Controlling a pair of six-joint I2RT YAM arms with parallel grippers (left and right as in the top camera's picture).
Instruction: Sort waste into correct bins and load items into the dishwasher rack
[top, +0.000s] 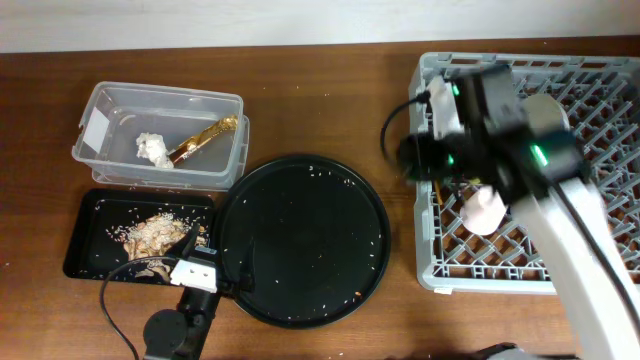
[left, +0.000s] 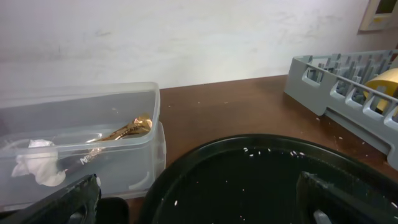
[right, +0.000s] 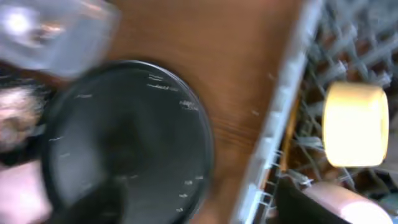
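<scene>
Closest to me, the left end effector (top: 196, 266) hangs low at the near rim where two trays meet. Its two fingers (left: 69, 200) are spread wide with nothing between them.

One large round black tray (top: 330, 250) lies just past it, bare except for a scatter of rice grains. Touching or just beside its left rim is one shallow black rectangular tray (top: 85, 240), which holds a single heap of food scraps (top: 152, 236).

Beyond that tray stands one clear plastic box (top: 170, 93). Inside are one crumpled tissue (top: 153, 148) and one gold-and-brown wrapper (top: 207, 137), lying side by side. The box's near right corner sits just beside the round tray's far rim.

To the right, one grey dishwasher rack (top: 600, 80) runs out of view at the side. In it I count one pink cup (top: 487, 212) and one yellow bowl (right: 354, 124). The right end effector (top: 478, 178) is over the rack just above the pink cup. Its own view is blurred, but its jaws are well parted and it holds nothing; I cannot tell whether the jaws are moving.

The tabletop (top: 330, 90) is dark brown wood with a pale wall (left: 186, 37) behind it. A strip of bare wood separates the round tray from the rack, and a broader band runs along the far edge.
</scene>
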